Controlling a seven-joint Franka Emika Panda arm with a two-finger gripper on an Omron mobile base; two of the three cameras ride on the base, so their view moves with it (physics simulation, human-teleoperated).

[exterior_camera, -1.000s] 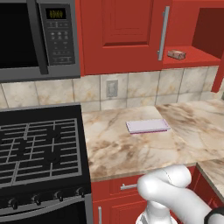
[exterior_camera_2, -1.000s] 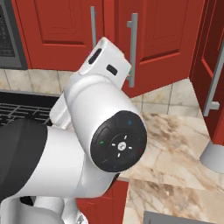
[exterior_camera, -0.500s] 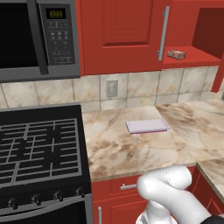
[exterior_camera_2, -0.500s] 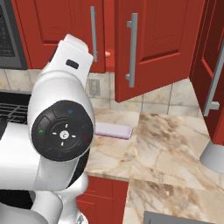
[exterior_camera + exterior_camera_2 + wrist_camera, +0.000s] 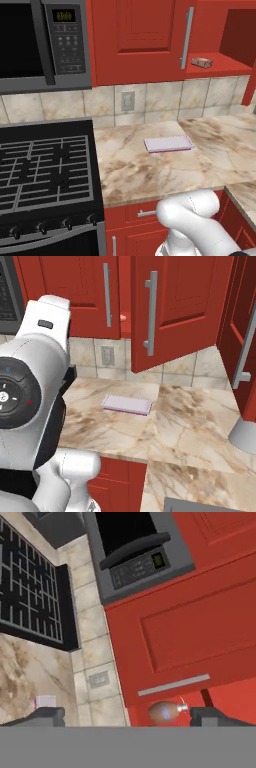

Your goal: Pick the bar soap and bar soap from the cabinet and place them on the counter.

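Note:
A small pinkish-brown bar soap (image 5: pixel 201 62) lies on the red shelf of the open cabinet (image 5: pixel 227 65), just right of the closed door's silver handle. In the right base view a peach bar soap (image 5: pixel 123 318) peeks out between the closed door and the open door (image 5: pixel 180 306). The beige veined counter (image 5: pixel 150 170) runs below. In the hand view my gripper (image 5: pixel 131 718) is open, nothing between its dark fingertips (image 5: pixel 47 716), and it faces the cabinet door from a distance. A brown bar soap lies beyond the door's handle.
A flat lavender pad (image 5: pixel 168 144) lies on the counter under the cabinet. The black gas stove (image 5: pixel 45 170) and the microwave (image 5: pixel 45 45) are to the left. My white arm (image 5: pixel 35 396) fills the left of the right base view. A grey rounded thing (image 5: pixel 245 436) stands at far right.
In the right base view the arm's big joint has swung from the middle to the left, uncovering the counter and pad. The gripper stays open. Nothing on the shelf or counter has moved.

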